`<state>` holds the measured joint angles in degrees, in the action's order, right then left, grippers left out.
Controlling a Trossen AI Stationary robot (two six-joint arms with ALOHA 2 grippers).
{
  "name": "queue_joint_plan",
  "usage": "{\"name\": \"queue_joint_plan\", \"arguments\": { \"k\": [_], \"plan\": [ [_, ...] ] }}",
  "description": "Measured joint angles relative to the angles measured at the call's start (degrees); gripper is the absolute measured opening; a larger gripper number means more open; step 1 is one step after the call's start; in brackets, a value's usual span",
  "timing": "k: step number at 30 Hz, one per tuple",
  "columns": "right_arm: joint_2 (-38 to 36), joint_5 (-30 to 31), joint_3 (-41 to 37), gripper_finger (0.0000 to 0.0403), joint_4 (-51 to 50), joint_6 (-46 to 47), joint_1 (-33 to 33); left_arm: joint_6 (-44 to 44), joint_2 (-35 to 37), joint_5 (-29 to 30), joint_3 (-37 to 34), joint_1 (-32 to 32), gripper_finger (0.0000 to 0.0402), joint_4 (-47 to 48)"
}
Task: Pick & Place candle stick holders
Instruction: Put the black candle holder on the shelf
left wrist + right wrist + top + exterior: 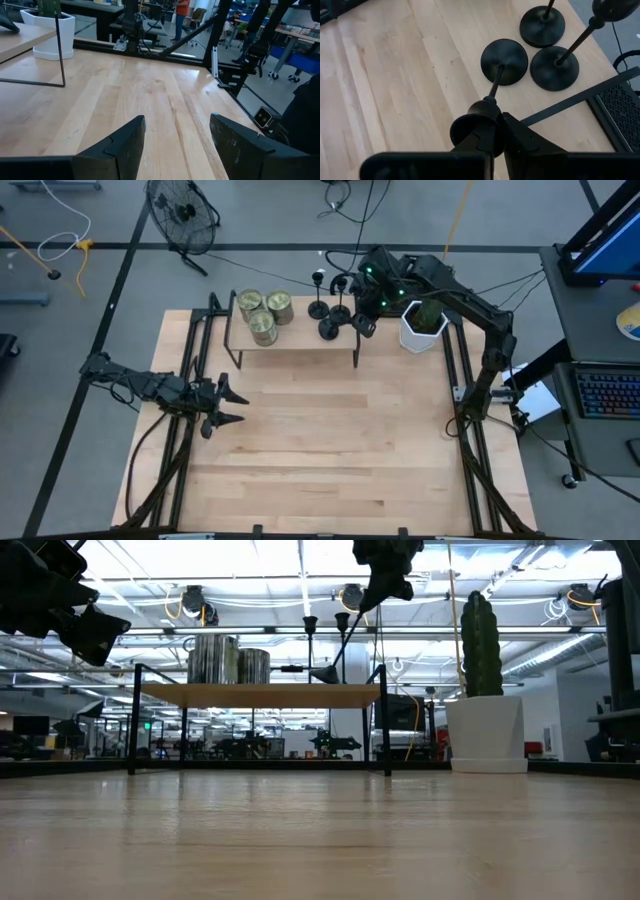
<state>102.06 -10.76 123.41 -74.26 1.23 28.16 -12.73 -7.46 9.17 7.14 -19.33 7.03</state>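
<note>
Three black candle stick holders are on the right end of a raised wooden shelf (300,343) at the table's far side. Two stand upright on their disc bases (542,26) (554,67). My right gripper (362,323) is shut on the third holder (504,61), which is tilted, and also shows in the low view (345,635). My left gripper (222,405) is open and empty over the table's left side, and the left wrist view shows its own fingers apart (175,140). My right gripper pinches the holder's small cup top (470,125) between its two fingers (520,135), coming from above and from the table's right. The stem slants down and away from the fingers to the disc base (322,673), which is tipped just above the shelf top. Whether the base's edge touches the shelf, I cannot tell.
Three shiny metal cans (264,315) stand on the shelf's left end. A white pot with a green cactus (422,325) stands on the table right of the shelf, close to my right arm. Bare wooden table (330,440) lies in front of the shelf.
</note>
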Motion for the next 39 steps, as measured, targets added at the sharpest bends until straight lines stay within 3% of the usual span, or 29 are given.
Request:
{"name": "queue_joint_plan", "arguments": {
  "k": [39],
  "plan": [
    [1.0, -0.1, 2.3, 0.0015, -2.4, -0.5, 0.2, -0.6, 0.0, 0.3, 0.0, 0.0, 0.0232, 0.0]
  ]
}}
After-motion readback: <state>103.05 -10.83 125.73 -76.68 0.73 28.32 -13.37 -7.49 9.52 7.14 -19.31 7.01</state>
